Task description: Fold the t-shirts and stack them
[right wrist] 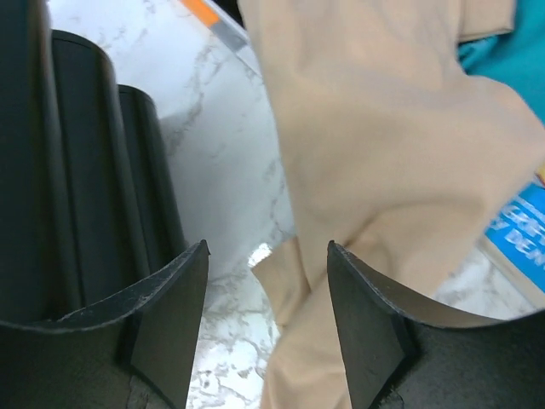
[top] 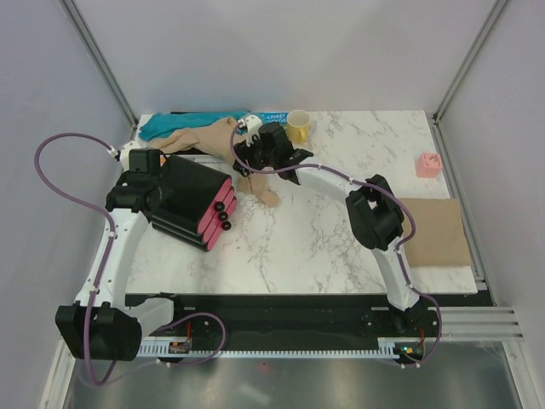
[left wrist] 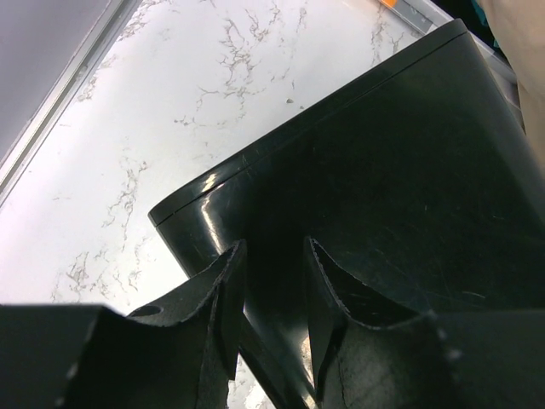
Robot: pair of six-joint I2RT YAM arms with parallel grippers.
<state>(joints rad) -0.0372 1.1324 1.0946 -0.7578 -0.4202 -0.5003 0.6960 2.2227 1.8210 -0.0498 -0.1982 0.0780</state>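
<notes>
The table (top: 341, 239) carries the work at its far left. There a tan shirt (top: 209, 136) lies crumpled, its long axis running from the far edge toward the near right and tapering to a narrow tail. A black case (top: 187, 196) sits just to its left, and a teal cloth (top: 170, 128) lies at the far edge, touching the shirt. The right gripper (right wrist: 268, 256) is the nearer one. It hangs right over the shirt's middle with the jaws wide apart and nothing between them, the cloth below. The left gripper (left wrist: 274, 247) is moderately open over the case's edge, gripping nothing; whether it touches the case I cannot tell.
</notes>
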